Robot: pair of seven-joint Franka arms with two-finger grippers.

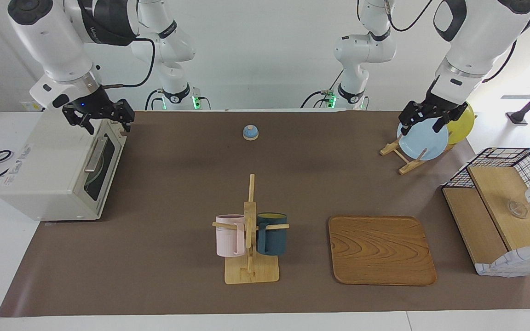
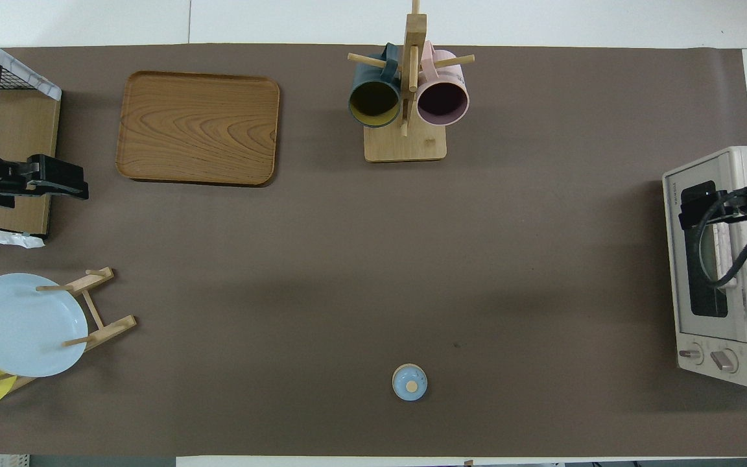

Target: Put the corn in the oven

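Facing view: the cream oven (image 1: 48, 170) sits at the right arm's end of the brown mat (image 1: 177, 184), overhanging the mat's edge, its glass door shut. The corn does not show. The right gripper (image 1: 98, 120) hangs just above the oven's top edge, at the end nearer the robots, fingers spread wide and empty. Bare mat lies in front of the door, up to the mug rack (image 1: 250, 230) mid-table. The left gripper (image 1: 423, 123) hangs in the air, fingers spread and empty, showing against the blue plate (image 1: 423, 145).

Overhead view: the right gripper (image 2: 694, 204) is over the oven's door corner farther from the robots. The left gripper (image 2: 62, 185) is over the edge of the wooden shelf (image 2: 17, 130), clear of the plate. A tray (image 2: 198, 126) lies near the mat's edge farthest from the robots; a small blue knob (image 2: 409, 383) lies near the robots' edge. The corn does not show here either.
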